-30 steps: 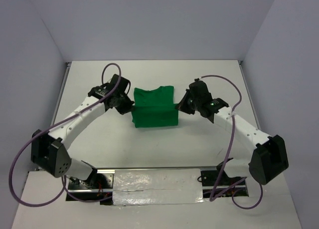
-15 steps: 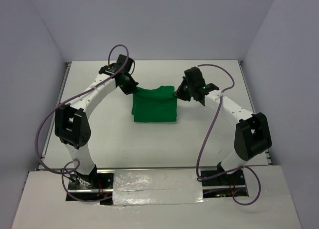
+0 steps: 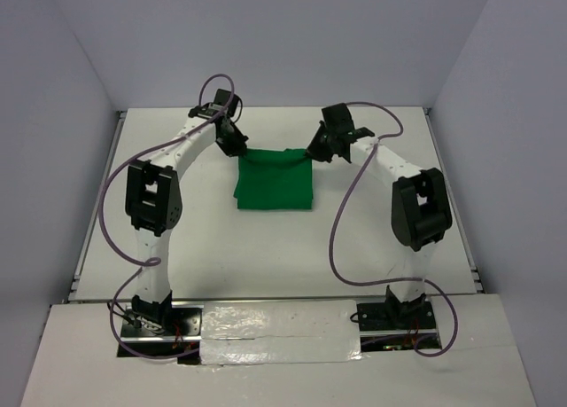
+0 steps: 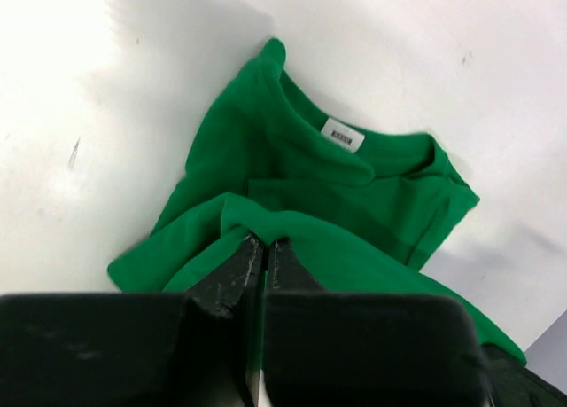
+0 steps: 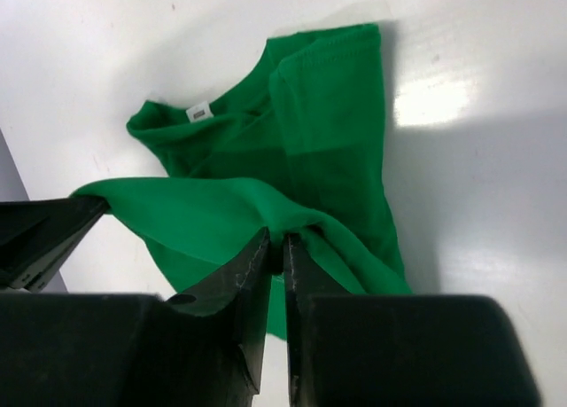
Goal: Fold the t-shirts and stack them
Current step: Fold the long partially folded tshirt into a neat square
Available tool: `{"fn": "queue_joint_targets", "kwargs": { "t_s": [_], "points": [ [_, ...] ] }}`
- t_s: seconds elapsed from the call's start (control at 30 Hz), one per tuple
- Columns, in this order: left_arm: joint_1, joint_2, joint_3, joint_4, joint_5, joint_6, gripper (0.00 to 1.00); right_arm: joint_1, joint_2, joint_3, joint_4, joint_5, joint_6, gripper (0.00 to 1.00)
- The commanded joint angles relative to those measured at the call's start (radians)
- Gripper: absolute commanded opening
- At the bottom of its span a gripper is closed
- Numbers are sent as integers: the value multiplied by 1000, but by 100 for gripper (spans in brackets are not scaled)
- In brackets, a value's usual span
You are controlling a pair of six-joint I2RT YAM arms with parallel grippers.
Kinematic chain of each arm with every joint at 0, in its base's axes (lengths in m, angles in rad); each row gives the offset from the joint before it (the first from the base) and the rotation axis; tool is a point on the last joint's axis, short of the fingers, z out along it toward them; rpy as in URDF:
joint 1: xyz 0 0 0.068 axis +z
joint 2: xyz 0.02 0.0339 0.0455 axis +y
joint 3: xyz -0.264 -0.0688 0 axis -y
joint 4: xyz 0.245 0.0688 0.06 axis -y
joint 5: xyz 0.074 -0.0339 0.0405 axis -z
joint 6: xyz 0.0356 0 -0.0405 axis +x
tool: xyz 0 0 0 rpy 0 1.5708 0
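Note:
The green t-shirt [image 3: 275, 187] lies as a folded rectangle in the middle of the white table [image 3: 177, 238]. My left gripper [image 3: 241, 150] is at its far left corner and my right gripper [image 3: 312, 152] at its far right corner. In the left wrist view the gripper [image 4: 264, 241] is shut on a fold of the t-shirt [image 4: 354, 185], above the collar with its white label [image 4: 342, 135]. In the right wrist view the gripper [image 5: 276, 238] pinches a bunched fold of the t-shirt [image 5: 328, 114] at its tips, with a slim gap between the jaws. The held edge hangs stretched between both grippers.
Grey walls close the table in on the left, right and far side. A crinkled silver strip [image 3: 279, 332] runs between the arm bases at the near edge. Purple cables [image 3: 341, 230] loop beside each arm.
Both arms have stretched out away from their bases, carrying the held cloth edge over the shirt to its far end. The right jaws have parted slightly.

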Motion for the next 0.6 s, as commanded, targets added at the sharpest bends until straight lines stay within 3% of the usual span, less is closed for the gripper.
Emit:
{"fn": "queue_joint_targets", "kwargs": {
  "t_s": [0.0,0.03,0.07,0.1,0.13,0.23,0.3,0.43,0.57],
  "points": [
    [19,49,70,49,7,41,13,-16,65,100,13,0,-12,17],
    [22,83,84,65,14,50,22,-19,84,144,4,-2,-10,29],
    [22,110,137,63,25,68,50,-20,120,164,2,1,-15,41],
    [22,136,180,39,21,70,60,-23,141,186,-2,9,-15,62],
    [23,193,275,17,17,76,68,-32,180,236,-8,1,-22,70],
    [23,223,375,-32,8,110,82,-48,225,353,-85,-20,-38,79],
    [23,150,354,-20,-35,136,84,-49,196,338,-93,1,-85,81],
    [20,-47,113,101,-55,173,84,-51,55,221,-64,41,-133,84],
    [-7,-174,-3,132,-96,202,84,-45,-28,118,-21,-3,-130,84]
  ]
}}
